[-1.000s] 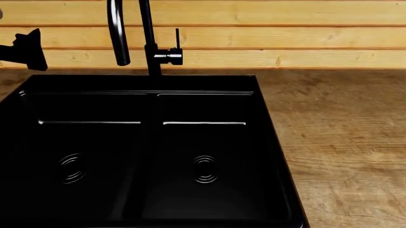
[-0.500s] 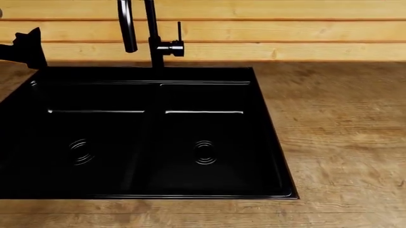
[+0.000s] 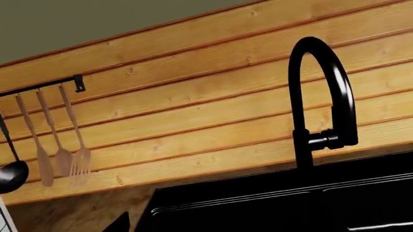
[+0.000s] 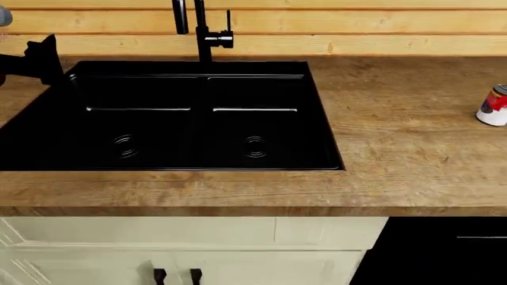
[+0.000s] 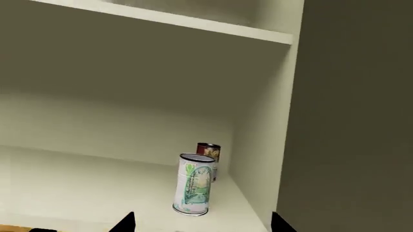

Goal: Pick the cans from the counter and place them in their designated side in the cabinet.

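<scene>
Red-and-white labelled can [image 4: 494, 107] far right on brown wood-grain counter [image 4: 396, 136]; green-and-white can [image 5: 194, 183] upright on cabinet shelf [image 5: 77, 188], my right fingers [image 5: 123, 223] spread, empty. Next: fetch red can. Left gripper [image 4: 35, 59]: can't tell.

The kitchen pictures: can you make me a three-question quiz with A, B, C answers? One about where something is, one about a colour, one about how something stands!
1. Where is the red-and-white can?
A. In the sink
B. On the counter, right of the sink
C. On the floor

2. What colour is the sink?
A. Black
B. White
C. Silver

3. How does the green-and-white can stand on the cabinet shelf?
A. On its side
B. Upside down on another can
C. Upright

Answers:
1 B: the red-and-white can sits on the counter at the head view's right edge.
2 A: the sink is black.
3 C: the green-and-white can stands upright on the shelf.
</scene>
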Available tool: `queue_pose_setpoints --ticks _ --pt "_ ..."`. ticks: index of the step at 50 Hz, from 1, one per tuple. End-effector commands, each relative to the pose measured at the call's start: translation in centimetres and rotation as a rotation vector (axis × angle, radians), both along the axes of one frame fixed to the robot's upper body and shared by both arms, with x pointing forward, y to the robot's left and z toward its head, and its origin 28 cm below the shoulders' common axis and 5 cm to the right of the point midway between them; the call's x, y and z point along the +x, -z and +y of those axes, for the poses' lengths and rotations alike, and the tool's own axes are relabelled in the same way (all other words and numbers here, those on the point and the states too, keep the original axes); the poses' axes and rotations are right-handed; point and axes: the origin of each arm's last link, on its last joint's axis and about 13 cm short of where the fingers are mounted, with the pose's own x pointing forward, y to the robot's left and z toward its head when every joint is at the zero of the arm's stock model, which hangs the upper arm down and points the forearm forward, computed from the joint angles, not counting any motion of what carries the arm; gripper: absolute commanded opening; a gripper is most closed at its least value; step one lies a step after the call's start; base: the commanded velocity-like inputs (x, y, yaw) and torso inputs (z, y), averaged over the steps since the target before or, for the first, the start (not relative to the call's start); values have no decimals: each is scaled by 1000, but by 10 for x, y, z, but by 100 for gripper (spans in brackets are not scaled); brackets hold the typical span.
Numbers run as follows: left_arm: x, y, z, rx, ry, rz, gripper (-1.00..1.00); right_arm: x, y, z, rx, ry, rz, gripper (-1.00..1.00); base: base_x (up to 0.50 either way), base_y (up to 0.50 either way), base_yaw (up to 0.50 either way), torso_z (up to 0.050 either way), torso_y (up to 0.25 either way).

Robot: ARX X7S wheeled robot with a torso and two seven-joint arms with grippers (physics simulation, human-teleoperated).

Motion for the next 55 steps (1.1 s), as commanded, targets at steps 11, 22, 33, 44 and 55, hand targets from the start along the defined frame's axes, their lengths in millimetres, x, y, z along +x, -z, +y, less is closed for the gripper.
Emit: queue_pose_setpoints --ticks 11,22,33,44,55 --pt "11 3 -14 -33 0 -36 100 0 0 0 0 0 0 100 -182 0 0 0 0" --pt "20 1 -25 -97 -35 -120 100 0 0 0 0 0 0 100 0 0 0 0 0" --pt "47 -2 -46 -276 -146 -339 100 27 12 11 -91 -211 -206 100 0 0 0 0 0" --pt "56 18 -59 -360 -126 -388 100 52 39 7 -93 -196 -279 100 0 0 0 0 0" --pt "60 27 -60 -384 -103 -380 100 58 63 1 -96 -188 -321 100 0 0 0 0 0"
